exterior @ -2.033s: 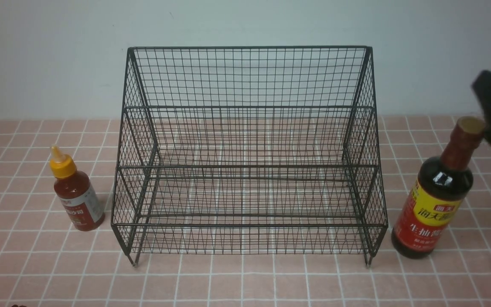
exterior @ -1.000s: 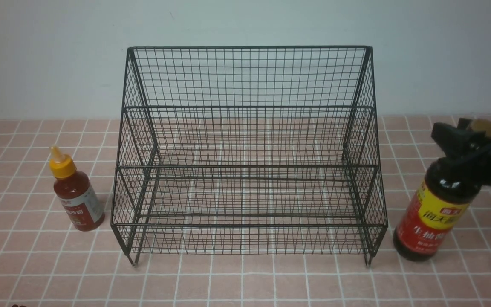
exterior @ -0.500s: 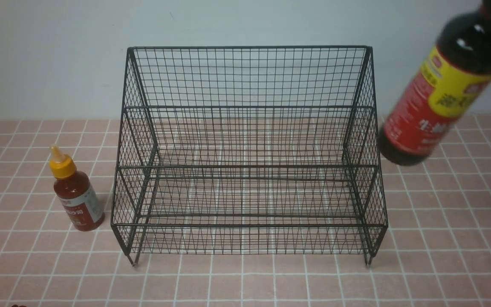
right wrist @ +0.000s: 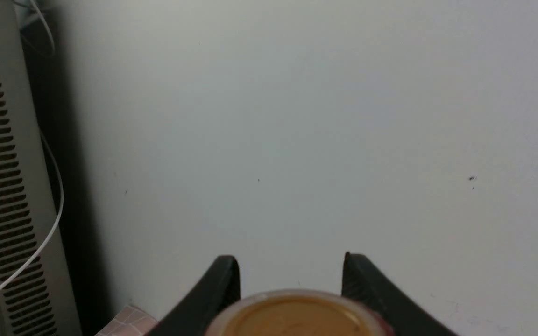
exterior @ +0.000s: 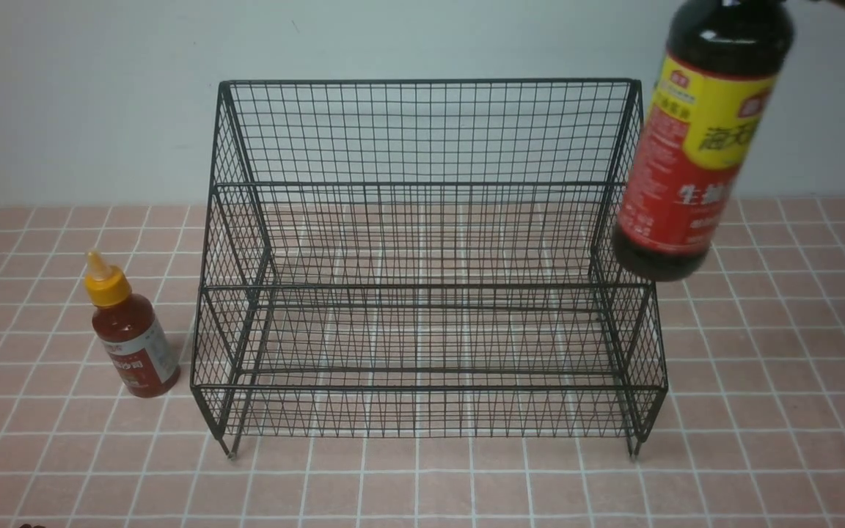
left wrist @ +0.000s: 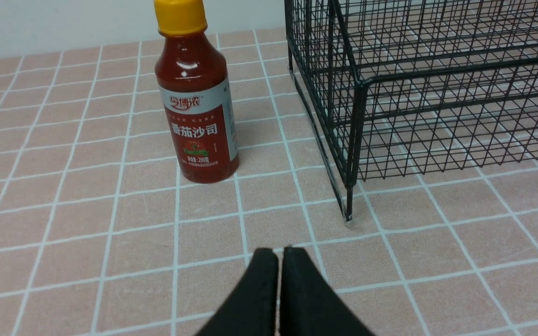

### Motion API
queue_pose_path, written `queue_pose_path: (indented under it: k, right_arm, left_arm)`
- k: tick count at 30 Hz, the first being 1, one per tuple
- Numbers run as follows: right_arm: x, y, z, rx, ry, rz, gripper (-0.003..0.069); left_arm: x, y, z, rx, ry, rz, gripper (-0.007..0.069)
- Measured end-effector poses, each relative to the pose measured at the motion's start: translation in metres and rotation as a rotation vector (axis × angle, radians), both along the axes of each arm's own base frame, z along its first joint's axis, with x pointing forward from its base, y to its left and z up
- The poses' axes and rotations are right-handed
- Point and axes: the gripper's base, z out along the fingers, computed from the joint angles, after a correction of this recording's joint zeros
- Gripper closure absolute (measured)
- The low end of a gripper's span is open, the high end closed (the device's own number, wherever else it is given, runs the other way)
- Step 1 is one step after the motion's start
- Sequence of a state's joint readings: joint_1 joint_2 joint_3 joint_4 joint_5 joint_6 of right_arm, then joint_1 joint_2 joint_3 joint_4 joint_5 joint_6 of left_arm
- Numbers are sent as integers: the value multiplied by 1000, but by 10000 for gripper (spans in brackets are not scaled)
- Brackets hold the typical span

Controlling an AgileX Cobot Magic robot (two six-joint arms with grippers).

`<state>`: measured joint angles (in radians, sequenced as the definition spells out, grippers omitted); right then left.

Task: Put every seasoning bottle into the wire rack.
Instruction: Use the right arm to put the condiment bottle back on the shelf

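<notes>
Front view: what's where?

Wire rack (exterior: 422,81) stands mid-tabletop (exterior: 760,440). The soy-sauce bottle (exterior: 694,161) hangs in the air, nearly upright, overlapping the rack's right side. The red-sauce bottle (exterior: 133,341) stands on the tabletop, just left of the rack.

And each pincer?

Right pincer (right wrist: 291,270) is clamped on the soy-sauce bottle's cap, one finger on either side. Left pincer (left wrist: 280,254) is pressed together, holding nothing, low over the tabletop near the red-sauce bottle.

Any change from half a second ago?

The soy-sauce bottle has shifted left toward the rack and straightened.
</notes>
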<state>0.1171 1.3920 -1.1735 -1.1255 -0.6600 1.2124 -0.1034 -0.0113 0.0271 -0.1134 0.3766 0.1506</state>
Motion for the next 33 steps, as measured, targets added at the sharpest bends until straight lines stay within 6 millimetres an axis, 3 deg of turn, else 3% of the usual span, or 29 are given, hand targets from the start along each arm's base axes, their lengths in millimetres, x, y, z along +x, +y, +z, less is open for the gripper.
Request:
queue_pose_path:
  k: [12,20,26,33]
  right_arm:
    - [38,34,-23,-32,49,80,389]
    - [58,35,-26,-42,64,27,389]
    - [71,34,-42,-50,120,-10,389]
    - [71,36,-49,-92,144,11,389]
  left_arm:
    - [0,0,0,0,0,0,631]
    - [0,0,0,0,0,0,631]
    - [0,0,0,0,0,0,631]
    - [0,0,0,0,0,0,631]
